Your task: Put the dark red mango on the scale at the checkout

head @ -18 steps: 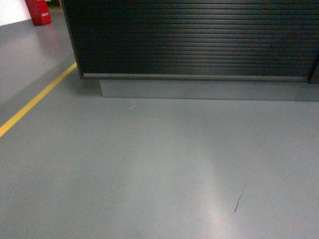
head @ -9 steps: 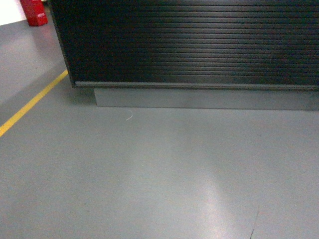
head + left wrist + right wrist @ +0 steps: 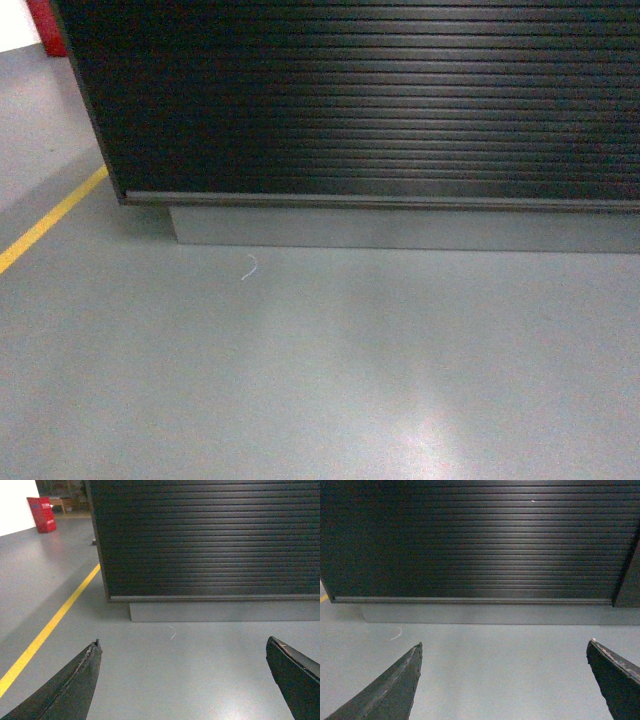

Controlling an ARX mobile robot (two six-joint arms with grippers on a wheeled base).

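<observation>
The left gripper [image 3: 182, 680] is held wide open above the grey floor [image 3: 330, 370], its two dark fingers [image 3: 75, 682] spread far apart with nothing between them. The right gripper [image 3: 505, 680] is likewise spread wide and nothing is gripped or touched. The checkout [image 3: 380, 100] is seen straight ahead, its ribbed dark front raised on a grey base [image 3: 400, 228]. A yellow line [image 3: 50, 222] is painted at the left. Neither mango nor scale is seen in any view.
</observation>
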